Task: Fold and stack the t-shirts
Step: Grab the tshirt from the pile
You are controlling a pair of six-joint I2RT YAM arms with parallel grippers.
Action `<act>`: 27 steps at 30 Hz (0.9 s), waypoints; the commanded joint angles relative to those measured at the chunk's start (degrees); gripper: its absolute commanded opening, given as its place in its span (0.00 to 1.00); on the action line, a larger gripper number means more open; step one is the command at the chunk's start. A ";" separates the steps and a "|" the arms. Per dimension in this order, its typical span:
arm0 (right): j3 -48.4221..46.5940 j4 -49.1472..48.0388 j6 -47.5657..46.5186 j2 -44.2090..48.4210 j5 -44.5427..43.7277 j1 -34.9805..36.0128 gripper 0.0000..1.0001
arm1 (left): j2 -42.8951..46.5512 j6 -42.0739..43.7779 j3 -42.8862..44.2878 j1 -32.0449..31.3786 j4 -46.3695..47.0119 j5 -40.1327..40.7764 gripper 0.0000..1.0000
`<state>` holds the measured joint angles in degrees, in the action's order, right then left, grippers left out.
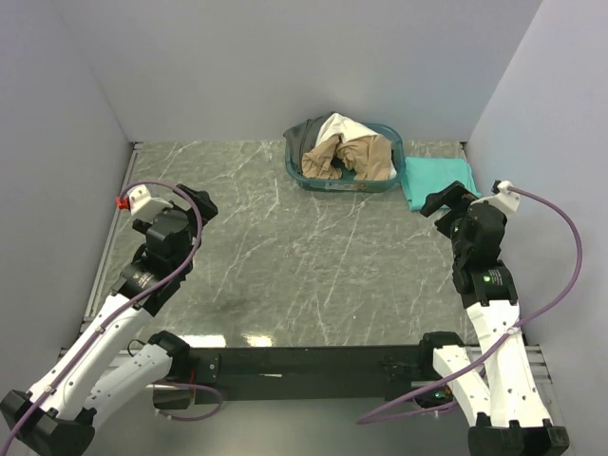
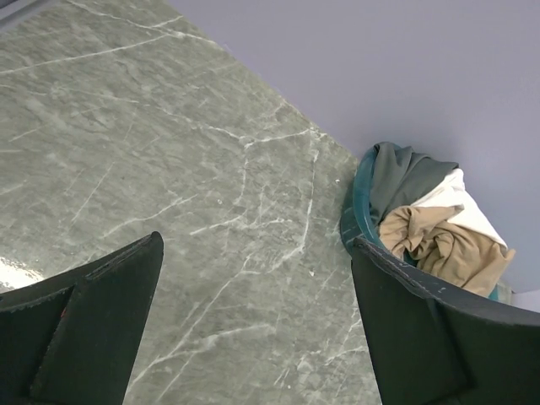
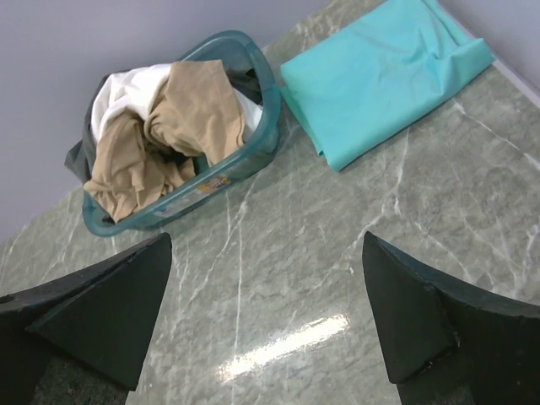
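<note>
We see both hands wide open and holding nothing; the left hand (image 2: 257, 242) hangs over bare bench (image 2: 169, 152), well to the left of the basket (image 2: 359, 198) and nearer the arm bases than it; the right hand (image 3: 266, 242) hangs over the bench to the right of the basket, also on the near side, its fingers apart from cloth and basket alike. The basket stands at the far edge of the bench, close to the back wall; crumpled shirts lie heaped in it: the tan shirt (image 3: 198, 105) on top and reaching the front rim; the white shirt (image 3: 126, 89) behind it; the grey shirt (image 2: 405, 173) draped over the left rim. Some darker cloth shows between the tan folds; we cannot tell whether it is another shirt. The teal shirt (image 3: 380, 76) lies flat and folded on the bench just to the right of the basket.
</note>
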<state>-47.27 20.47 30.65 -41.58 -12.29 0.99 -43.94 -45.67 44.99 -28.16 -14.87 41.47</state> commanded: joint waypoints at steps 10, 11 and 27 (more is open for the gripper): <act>-12.13 -2.46 -11.58 -12.97 17.62 0.24 1.00 | 0.17 2.25 -0.69 -0.05 0.37 2.12 0.99; -16.67 -0.28 -11.15 -15.61 19.74 0.15 1.00 | 0.35 2.08 -0.70 -0.05 0.37 2.12 0.99; -56.96 0.10 -16.23 -70.28 4.23 8.58 0.92 | 1.49 0.59 -1.58 -0.05 -0.95 3.44 1.00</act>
<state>-98.24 20.71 18.06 -107.77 -0.64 8.82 -42.74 -44.66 43.38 -28.16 -15.94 43.48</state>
